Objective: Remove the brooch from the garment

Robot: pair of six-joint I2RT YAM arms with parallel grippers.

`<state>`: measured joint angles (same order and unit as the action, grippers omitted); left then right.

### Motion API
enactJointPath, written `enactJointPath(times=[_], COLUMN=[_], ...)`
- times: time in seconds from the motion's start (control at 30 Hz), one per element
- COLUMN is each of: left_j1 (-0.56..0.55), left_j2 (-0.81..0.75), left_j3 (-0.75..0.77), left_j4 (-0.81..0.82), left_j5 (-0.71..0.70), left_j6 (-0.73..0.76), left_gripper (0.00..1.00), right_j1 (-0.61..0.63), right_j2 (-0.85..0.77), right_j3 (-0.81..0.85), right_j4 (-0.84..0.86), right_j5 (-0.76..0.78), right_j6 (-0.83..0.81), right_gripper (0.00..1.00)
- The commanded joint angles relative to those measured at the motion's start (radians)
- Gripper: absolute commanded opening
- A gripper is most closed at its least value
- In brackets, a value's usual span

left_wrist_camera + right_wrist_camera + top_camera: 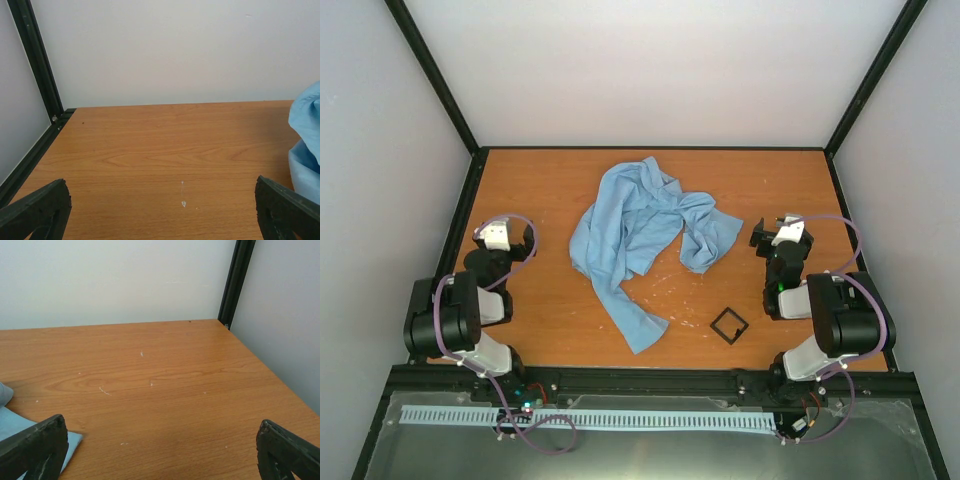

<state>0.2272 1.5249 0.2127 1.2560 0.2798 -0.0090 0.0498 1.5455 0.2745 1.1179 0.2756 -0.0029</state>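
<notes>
Both arms are folded back near their bases, and each gripper has its fingers spread wide with nothing between them.

The left gripper (498, 235) is well above the table (540, 190). In its wrist view the two dark fingers (36, 207) sit at the bottom corners, with only bare wood and a few pale specks between them. The light blue garment (640, 230) lies crumpled to the right of these fingers. A fold of it shows just past the right-hand finger at the edge of that view, and from above it is clearly apart from the gripper.

The right gripper (775, 235) is on the other side of the garment, so the cloth lies between the two sets of fingers. In the right wrist view its fingertips (287, 452) also frame bare wood. A flat blue corner of the cloth lies on the table behind the left-hand fingertip. They do not touch.

A small black square frame (729, 324) lies flat on the wood, to the left of the right fingers and nearer the arm bases, just beside the garment's long trailing end.

The brooch is too small to pick out in any view, so I cannot tell where on the garment it is
</notes>
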Motion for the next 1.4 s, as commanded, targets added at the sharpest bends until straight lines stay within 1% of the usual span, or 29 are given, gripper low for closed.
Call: enactJointPath(times=[0.0,0.4,0.47,0.5,0.53,0.57,0.63,0.67,0.73,0.77,0.87,0.93,0.97,1.0,1.03,1.1,1.13,1.23,1.3,1.37], left_j1=[0.0,0.0,0.0,0.0,0.0,0.0,0.0,0.0,0.0,-0.001,-0.01,-0.037,-0.054,-0.075,-0.1,-0.151,-0.183,-0.252,-0.288,-0.314], left_j2=[-0.004,-0.002,-0.011,-0.03,-0.051,-0.073,-0.087,-0.083,-0.069,-0.06,-0.023,0.011,0.041,0.063,0.086,0.122,0.132,0.158,0.188,0.22], left_j3=[0.022,0.025,0.047,0.072,0.115,0.187,0.352,0.433,0.562,0.615,0.783,0.876,0.918,0.963,1.0,1.042,1.047,1.028,1.014,1.015], left_j4=[0.026,0.024,-0.012,-0.071,-0.17,-0.31,-0.605,-0.733,-0.918,-0.997,-1.209,-1.32,-1.38,-1.446,-1.505,-1.569,-1.579,-1.573,-1.557,-1.556], left_j5=[-0.001,-0.005,-0.011,-0.014,-0.01,0.003,0.099,0.142,0.217,0.284,0.401,0.422,0.429,0.433,0.432,0.421,0.411,0.378,0.363,0.364], left_j6=[0.0,-0.001,-0.006,-0.006,-0.007,0.002,0.084,0.109,0.153,0.18,0.223,0.248,0.261,0.281,0.301,0.332,0.343,0.369,0.356,0.35], left_gripper=[1.0,1.0,1.0,1.0,1.0,1.0,1.0,1.0,1.0,1.0,1.0,1.0,1.0,1.0,1.0,1.0,1.0,1.0,1.0,1.0], right_j1=[-0.008,-0.008,-0.008,-0.008,-0.008,-0.008,-0.008,-0.004,-0.004,-0.005,-0.007,-0.008,-0.011,-0.018,-0.023,-0.027,-0.027,-0.02,0.016,0.076], right_j2=[0.0,0.0,-0.001,-0.002,-0.01,-0.028,-0.041,-0.07,-0.15,-0.176,-0.215,-0.199,-0.185,-0.172,-0.162,-0.158,-0.164,-0.194,-0.188,-0.159], right_j3=[0.002,0.002,0.004,0.002,0.006,0.01,0.006,0.012,0.053,0.09,0.244,0.367,0.434,0.494,0.541,0.571,0.565,0.52,0.525,0.567], right_j4=[0.019,0.02,0.017,0.019,0.013,-0.021,-0.011,-0.042,-0.198,-0.287,-0.576,-0.8,-0.923,-1.027,-1.087,-1.096,-1.079,-1.009,-1.021,-1.091], right_j5=[0.004,0.004,0.004,0.007,0.035,0.044,0.009,0.009,0.066,0.117,0.245,0.333,0.36,0.345,0.285,0.133,0.059,-0.096,-0.117,-0.091], right_j6=[-0.006,-0.006,-0.007,-0.005,0.002,0.013,-0.011,-0.014,0.012,0.035,0.132,0.291,0.427,0.485,0.503,0.479,0.466,0.456,0.442,0.414], right_gripper=[1.0,1.0,1.0,1.0,1.0,1.0,1.0,1.0,1.0,1.0,1.0,1.0,1.0,1.0,1.0,1.0,1.0,1.0,1.0,1.0])
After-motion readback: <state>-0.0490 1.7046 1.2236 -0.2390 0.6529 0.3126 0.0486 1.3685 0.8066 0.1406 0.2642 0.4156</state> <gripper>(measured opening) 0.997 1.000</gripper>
